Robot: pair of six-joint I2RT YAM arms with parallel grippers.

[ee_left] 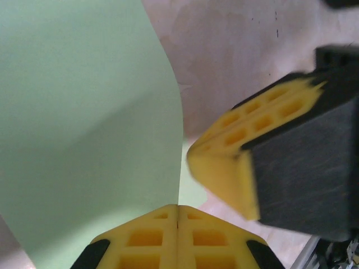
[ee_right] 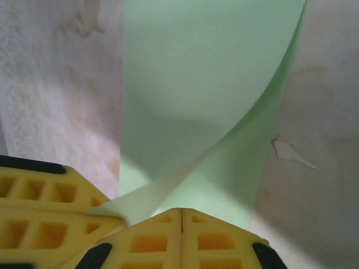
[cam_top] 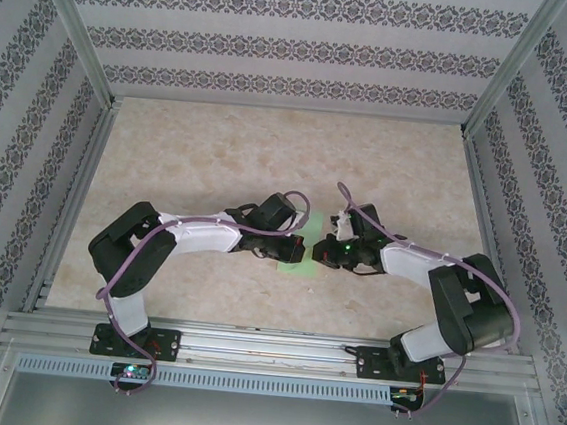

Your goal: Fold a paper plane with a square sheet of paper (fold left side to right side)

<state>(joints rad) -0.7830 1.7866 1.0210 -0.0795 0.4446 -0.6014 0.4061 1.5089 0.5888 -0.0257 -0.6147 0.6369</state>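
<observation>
My left jaws, right jaws clamped on green sheet, curled above surface. Match edges squarely before flattening crease.

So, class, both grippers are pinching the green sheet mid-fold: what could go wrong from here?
1. The green sheet is only bowed, not creased; released now, it may spring open.
2. The left gripper and right gripper pinch side by side, so they might collide or tear it.

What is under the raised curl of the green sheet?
Under the curl of the sheet, its own lower layer shows, seemingly flat on the marbled table. The table beneath that layer is covered, so anything there cannot be seen.
</observation>
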